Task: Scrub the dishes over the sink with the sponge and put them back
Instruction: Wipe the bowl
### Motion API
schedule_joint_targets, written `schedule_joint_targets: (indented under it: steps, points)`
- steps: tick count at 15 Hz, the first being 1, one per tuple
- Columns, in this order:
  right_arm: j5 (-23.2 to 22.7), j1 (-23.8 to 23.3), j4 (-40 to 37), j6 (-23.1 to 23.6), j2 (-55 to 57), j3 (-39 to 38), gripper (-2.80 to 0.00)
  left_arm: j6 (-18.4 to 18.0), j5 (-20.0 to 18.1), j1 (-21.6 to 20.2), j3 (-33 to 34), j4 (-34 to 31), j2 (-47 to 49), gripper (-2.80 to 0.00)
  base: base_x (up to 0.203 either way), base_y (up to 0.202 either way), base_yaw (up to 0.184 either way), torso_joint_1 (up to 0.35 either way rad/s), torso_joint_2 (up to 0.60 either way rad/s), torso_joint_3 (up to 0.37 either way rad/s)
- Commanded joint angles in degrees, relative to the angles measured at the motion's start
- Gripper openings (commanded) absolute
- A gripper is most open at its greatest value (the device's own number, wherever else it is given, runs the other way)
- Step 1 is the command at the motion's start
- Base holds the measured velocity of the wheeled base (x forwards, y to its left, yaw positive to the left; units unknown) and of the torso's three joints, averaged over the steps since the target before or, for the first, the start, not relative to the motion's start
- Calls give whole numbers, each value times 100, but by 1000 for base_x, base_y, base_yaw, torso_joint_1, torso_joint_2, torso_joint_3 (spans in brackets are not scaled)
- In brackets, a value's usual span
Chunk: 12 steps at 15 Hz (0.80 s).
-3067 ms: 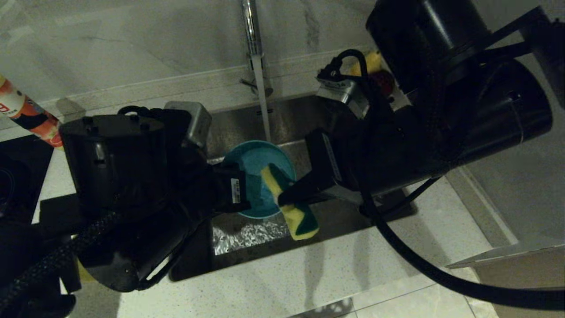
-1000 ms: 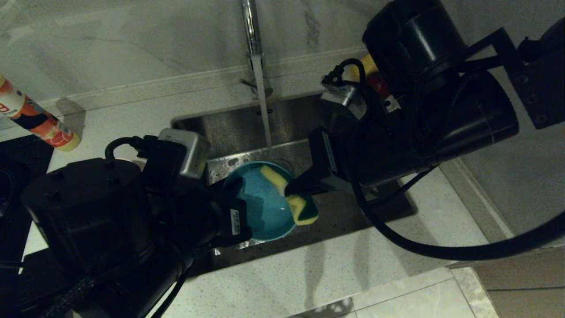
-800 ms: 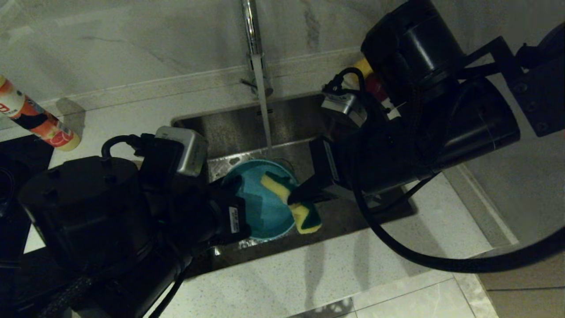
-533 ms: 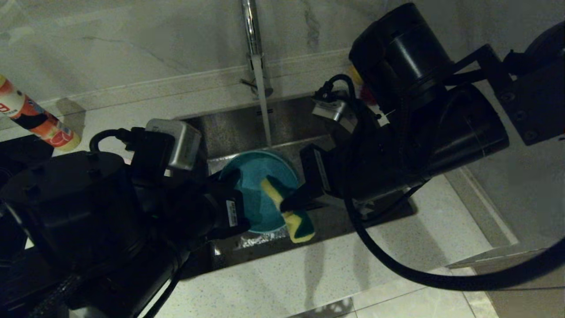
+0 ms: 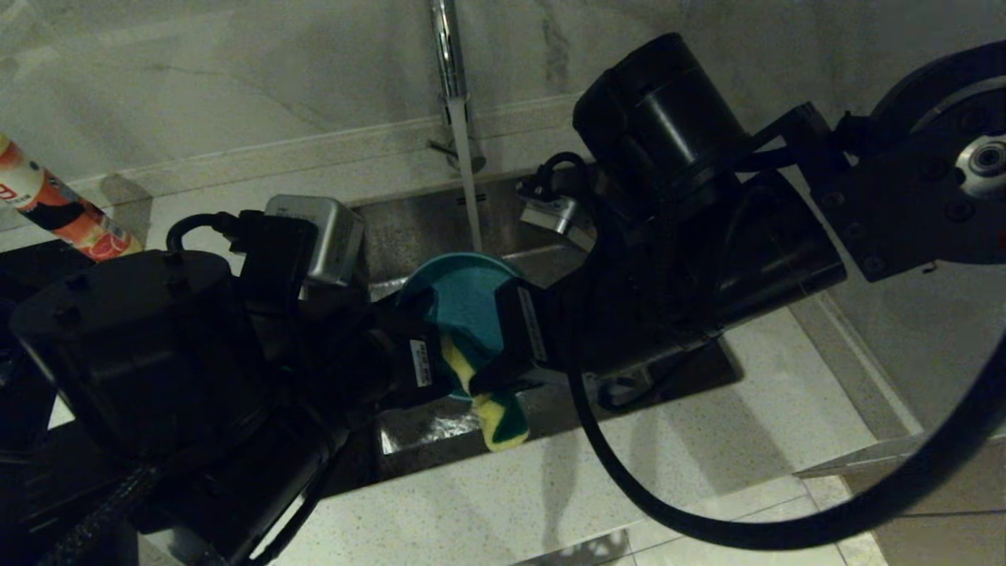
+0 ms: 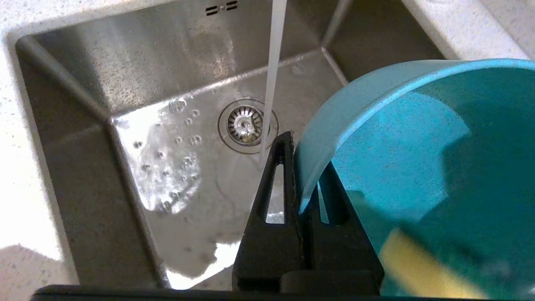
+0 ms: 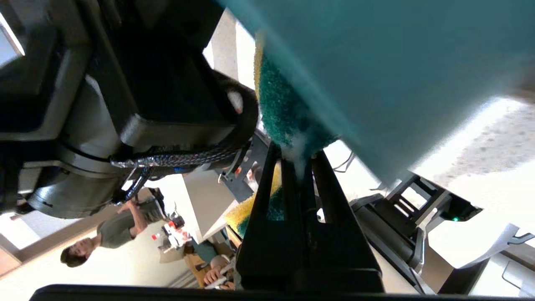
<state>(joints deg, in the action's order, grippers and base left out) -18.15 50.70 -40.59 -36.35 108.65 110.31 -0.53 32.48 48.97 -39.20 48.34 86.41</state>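
Over the steel sink [image 5: 409, 228] [image 6: 125, 75] I hold a light blue bowl [image 5: 464, 303] [image 6: 418, 138] tilted on edge. My left gripper [image 5: 428, 346] [image 6: 299, 167] is shut on the bowl's rim, one finger inside and one outside. My right gripper [image 5: 491, 381] [image 7: 299, 159] is shut on the sponge [image 5: 491, 409] [image 7: 284, 108], green face and yellow foam, which presses against the bowl's inside near its lower rim. The bowl [image 7: 397, 62] fills the upper part of the right wrist view. No other dishes are in view.
The tap [image 5: 448, 55] runs a stream of water [image 5: 468, 189] [image 6: 271, 71] down behind the bowl to the drain strainer [image 6: 246, 123]. An orange bottle [image 5: 55, 204] lies on the counter at the far left. Pale speckled counter [image 5: 629, 472] borders the sink's near edge.
My right gripper has carried the sponge left and down across the bowl's inside, toward the left gripper. The bowl has tipped a little more upright and risen slightly.
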Motion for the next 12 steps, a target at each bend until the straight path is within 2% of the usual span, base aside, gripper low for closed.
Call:
schedule_joint_targets:
  steps: [1,7,12]
  points:
    - [-14,112,-22,-21,42,0,-280,1,31,-1,-110,25,43,-280,0,0,0,0,0,0]
    - [29,9,-19,-15,-101,-1,-280,18,39,-19,26,24,1,-280,0,0,0,0,0,0]
    - [6,-475,-54,-9,-392,-42,-280,-8,40,-45,25,9,-17,-280,0,0,0,0,0,0]
